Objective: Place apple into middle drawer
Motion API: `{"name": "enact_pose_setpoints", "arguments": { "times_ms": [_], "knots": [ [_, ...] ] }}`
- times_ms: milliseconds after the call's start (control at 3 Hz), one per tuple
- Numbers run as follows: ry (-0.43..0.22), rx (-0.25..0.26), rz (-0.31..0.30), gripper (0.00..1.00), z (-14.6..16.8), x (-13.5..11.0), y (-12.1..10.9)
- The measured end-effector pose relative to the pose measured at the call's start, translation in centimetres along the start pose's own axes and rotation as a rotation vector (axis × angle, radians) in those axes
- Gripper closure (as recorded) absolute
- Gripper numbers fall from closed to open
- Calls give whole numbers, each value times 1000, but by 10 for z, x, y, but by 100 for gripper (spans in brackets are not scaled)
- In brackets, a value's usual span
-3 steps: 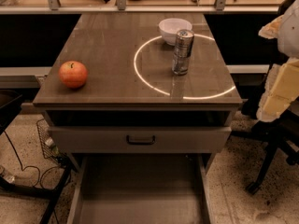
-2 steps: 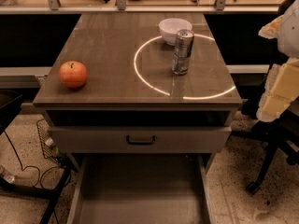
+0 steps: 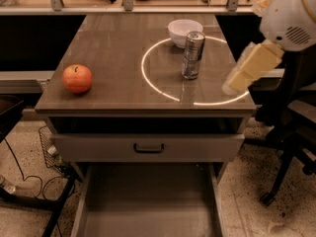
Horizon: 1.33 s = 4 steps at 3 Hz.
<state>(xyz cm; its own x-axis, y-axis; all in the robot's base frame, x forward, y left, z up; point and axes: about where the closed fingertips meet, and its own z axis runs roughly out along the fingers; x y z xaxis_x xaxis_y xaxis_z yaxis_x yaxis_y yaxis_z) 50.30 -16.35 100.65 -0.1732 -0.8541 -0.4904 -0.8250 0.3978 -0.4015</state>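
I see through a single camera, set high in front of the desk (image 3: 113,88) and tilted down, facing toward its far edge. It sits near: the desk top fills the upper half of the view, and the open middle drawer (image 3: 148,201) below it runs off the bottom border. My arm (image 3: 291,14) shows at the upper right corner, close to the lens, with my jaws hanging over the desk's right edge.
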Motion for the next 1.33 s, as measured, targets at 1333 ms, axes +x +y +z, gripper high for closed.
{"name": "enact_pose_setpoints", "arguments": {
  "times_ms": [1333],
  "knots": [
    [-892, 34, 109, 0, 64, -167, -35]
  ]
}}
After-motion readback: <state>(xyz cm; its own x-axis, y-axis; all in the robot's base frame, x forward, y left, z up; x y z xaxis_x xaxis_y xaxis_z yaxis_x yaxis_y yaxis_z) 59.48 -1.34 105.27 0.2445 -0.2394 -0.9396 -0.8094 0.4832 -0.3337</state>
